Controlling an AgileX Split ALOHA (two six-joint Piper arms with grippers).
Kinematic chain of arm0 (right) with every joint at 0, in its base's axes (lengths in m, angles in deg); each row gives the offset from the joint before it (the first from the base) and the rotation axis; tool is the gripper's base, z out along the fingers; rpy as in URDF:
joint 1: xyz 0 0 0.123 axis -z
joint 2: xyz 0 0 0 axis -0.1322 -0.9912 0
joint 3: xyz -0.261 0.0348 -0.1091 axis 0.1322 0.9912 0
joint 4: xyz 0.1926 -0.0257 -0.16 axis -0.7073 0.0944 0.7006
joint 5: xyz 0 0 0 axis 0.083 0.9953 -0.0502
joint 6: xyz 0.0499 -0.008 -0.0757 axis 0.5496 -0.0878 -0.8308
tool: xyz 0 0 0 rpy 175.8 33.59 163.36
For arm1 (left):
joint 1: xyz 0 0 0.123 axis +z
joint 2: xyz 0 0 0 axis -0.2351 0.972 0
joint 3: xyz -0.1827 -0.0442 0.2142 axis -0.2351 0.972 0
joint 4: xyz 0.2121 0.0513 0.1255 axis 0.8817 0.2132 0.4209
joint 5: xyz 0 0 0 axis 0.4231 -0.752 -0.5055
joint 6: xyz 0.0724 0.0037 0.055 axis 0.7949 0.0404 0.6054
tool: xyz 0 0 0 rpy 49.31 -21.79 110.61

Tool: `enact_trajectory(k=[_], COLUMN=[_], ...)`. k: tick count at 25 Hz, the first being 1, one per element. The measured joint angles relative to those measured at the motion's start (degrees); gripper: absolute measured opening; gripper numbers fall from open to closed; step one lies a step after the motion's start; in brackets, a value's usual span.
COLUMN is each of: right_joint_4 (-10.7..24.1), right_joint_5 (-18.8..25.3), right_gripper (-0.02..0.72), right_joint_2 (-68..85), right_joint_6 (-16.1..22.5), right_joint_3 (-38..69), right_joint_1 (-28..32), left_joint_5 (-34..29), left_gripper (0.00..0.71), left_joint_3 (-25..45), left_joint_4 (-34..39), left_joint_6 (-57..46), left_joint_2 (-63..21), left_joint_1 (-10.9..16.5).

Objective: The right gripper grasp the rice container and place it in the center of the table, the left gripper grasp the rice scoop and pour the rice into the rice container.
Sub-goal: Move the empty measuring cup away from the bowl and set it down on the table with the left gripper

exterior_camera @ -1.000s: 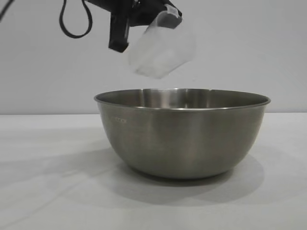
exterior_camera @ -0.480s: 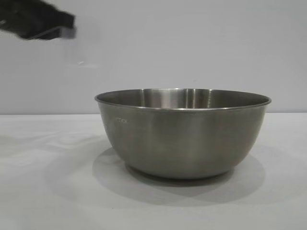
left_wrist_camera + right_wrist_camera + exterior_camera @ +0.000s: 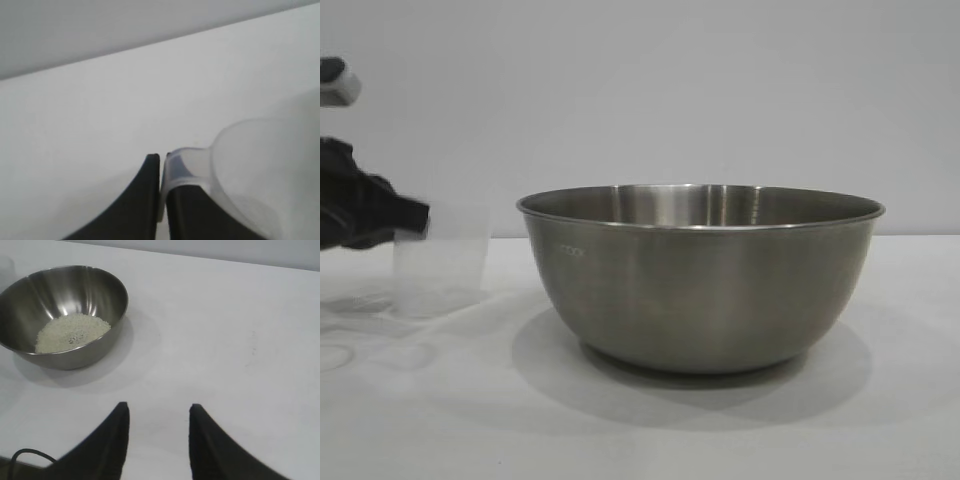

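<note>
Two jaws | left (image 3: 161, 200) pinching rice scoop (image 3: 440, 262) handle | right (image 3: 157, 440) apart, empty

My desk (image 3: 880, 420): white, matte. Rice container (image 3: 700, 275) rests on it; rice scoop (image 3: 440, 262) upright beside it, apart.

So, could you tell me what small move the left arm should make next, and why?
Probably lower the rice scoop the last bit onto the table and release it. The rice already lies in the rice container, the scoop looks empty and upright, and the left gripper holds its handle beside the container.
</note>
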Motion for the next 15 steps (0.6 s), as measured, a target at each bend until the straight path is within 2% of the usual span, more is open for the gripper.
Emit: enact_trajectory(k=[2,4,6,7,15], right_joint_4=[0.0,0.0,0.0,0.0,0.0], right_joint_5=[0.0,0.0,0.0,0.0,0.0], right_gripper=[0.244,0.244,0.244,0.244,0.244], right_joint_2=[0.0,0.0,0.0,0.0,0.0], right_joint_6=[0.0,0.0,0.0,0.0,0.0], right_joint_3=[0.0,0.0,0.0,0.0,0.0], right_joint_1=[0.0,0.0,0.0,0.0,0.0], left_joint_5=[0.1,0.2,0.4,0.4,0.4], left_gripper=[0.0,0.048,0.048,0.111,0.107], left_joint_3=[0.0,0.1,0.9,1.6,11.9], left_joint_4=[0.4,0.4,0.4,0.4,-1.7], left_joint_6=[0.0,0.0,0.0,0.0,0.0], left_joint_2=[0.6,0.7,0.7,0.7,-3.8], left_joint_1=[0.0,0.0,0.0,0.0,0.0])
